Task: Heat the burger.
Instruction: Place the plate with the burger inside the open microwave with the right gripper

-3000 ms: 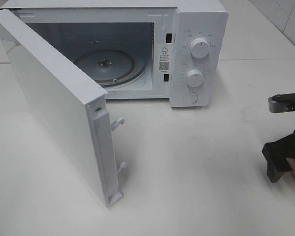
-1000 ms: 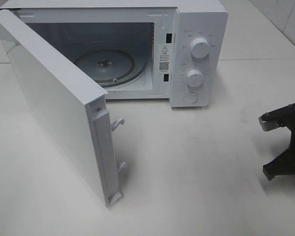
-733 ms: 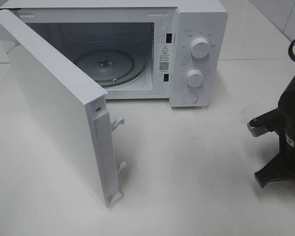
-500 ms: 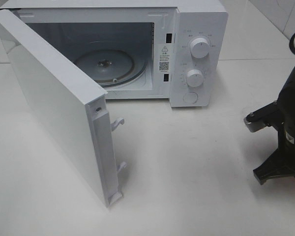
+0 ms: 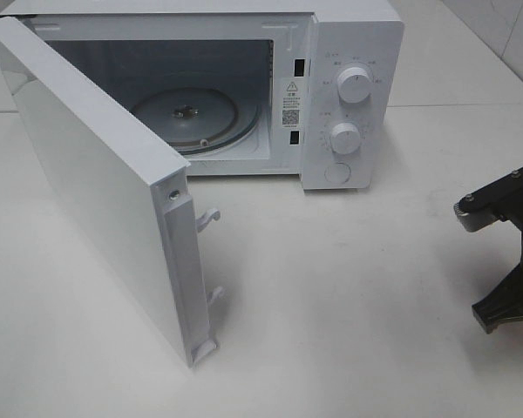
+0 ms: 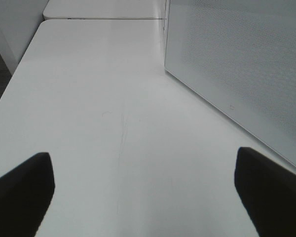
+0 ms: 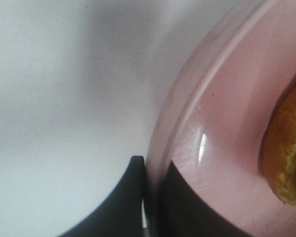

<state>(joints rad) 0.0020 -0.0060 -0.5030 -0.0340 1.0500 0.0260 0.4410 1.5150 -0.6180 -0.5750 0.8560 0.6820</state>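
Right pincer (image 7: 147, 197) is clamped on the pink plate (image 7: 197, 94) at its rim. Burger (image 7: 287, 148) sits loose and looks soft, so I'd carry the plate level. Left pincer (image 6: 143, 192) is open and empty.

White on the microwave oven (image 5: 349, 52), its open door (image 5: 96, 174), both knobs (image 5: 355, 84) and the table (image 5: 349, 287). Fine dotted mesh pattern over that door's face in the left wrist view. Grey, glassy turntable (image 5: 192, 117) in a dim grey cavity. White warning label (image 5: 291, 92) with black print and a square code pattern. Black on the left gripper (image 6: 143, 192) and the right gripper (image 7: 153, 197). Glossy pale pink plate (image 7: 222, 138). Golden-brown burger (image 7: 286, 148), mottled yellow at its edge.
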